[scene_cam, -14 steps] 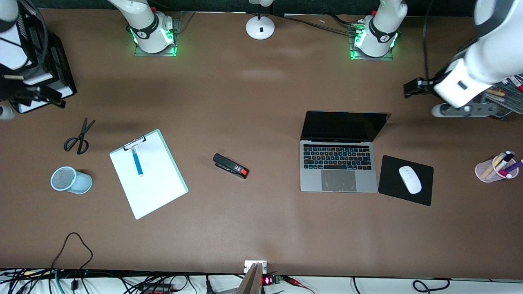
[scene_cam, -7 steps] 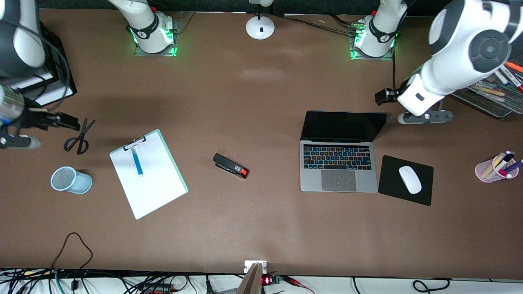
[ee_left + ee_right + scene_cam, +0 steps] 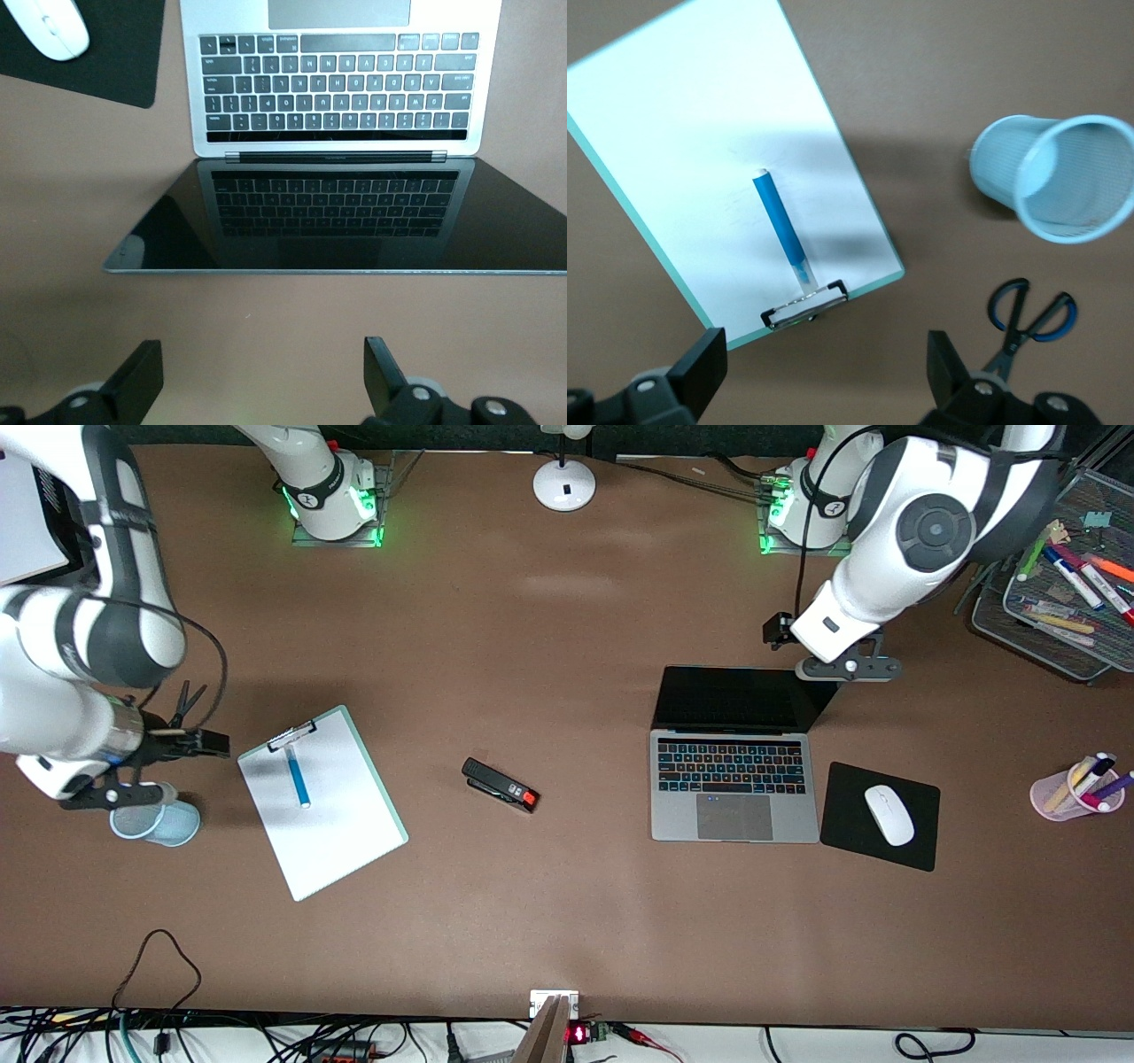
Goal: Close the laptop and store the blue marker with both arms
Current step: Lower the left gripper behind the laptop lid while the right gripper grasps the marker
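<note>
Nothing of the task looks finished yet: the silver-grey slim laptop (image 3: 734, 775) with black keys is open, its black screen tilted back, and the slim bright-blue marker (image 3: 298, 776) lies loose on the white clipboard (image 3: 322, 806) with the pale teal edge, toward the right arm's end of the table; both closing and storing are left, in my judgement.

Nearest the front camera among containers, the pale blue mesh cup (image 3: 155, 817) stands upright beside the clipboard, with nothing visible inside; the pink translucent pen cup (image 3: 1075, 789) at the left arm's end stands upright holding purple, yellow and dark pens; the grey wire tray (image 3: 999, 611), farther from the camera, holds several coloured markers.

The right gripper (image 3: 824, 376) hangs over bare table between the clipboard's clip end and the black-and-blue scissors (image 3: 1029, 323), fingers spread wide, holding nothing; the left gripper (image 3: 261, 376) hangs over the table just past the screen's top edge, fingers wide apart, also gripping nothing.
</note>
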Available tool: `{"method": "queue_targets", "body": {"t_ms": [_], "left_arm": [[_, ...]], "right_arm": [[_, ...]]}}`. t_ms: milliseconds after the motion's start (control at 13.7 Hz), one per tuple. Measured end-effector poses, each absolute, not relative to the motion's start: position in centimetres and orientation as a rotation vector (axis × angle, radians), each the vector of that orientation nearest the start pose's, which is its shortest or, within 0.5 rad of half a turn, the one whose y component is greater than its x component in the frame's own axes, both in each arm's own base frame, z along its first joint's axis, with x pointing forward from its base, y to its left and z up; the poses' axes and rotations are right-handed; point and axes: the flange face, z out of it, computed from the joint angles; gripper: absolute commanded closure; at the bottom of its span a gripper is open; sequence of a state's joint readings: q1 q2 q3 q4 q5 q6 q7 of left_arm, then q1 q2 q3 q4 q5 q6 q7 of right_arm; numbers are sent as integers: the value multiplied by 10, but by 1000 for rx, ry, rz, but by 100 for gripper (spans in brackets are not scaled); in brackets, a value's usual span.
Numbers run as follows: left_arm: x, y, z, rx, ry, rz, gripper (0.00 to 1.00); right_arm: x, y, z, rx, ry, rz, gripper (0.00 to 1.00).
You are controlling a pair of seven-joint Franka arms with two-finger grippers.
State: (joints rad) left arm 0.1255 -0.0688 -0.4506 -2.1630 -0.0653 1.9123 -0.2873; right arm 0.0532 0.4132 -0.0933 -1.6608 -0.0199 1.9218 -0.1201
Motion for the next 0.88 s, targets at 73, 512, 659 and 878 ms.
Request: {"method": "queue_targets", "body": {"t_ms": [73, 512, 659, 878], "left_arm": [[471, -167, 402, -3099, 13, 288, 0], [460, -175, 379, -3095, 46, 282, 0], [457, -180, 373, -3100, 63, 258, 0], [455, -189, 365, -3108, 87, 230, 0]], "right_arm": [[651, -13, 347, -3172, -170, 257, 0], [665, 19, 288, -3182, -258, 208, 0], [669, 19, 265, -3186, -263, 194, 0], [671, 19, 233, -3190, -271, 182, 0]]}}
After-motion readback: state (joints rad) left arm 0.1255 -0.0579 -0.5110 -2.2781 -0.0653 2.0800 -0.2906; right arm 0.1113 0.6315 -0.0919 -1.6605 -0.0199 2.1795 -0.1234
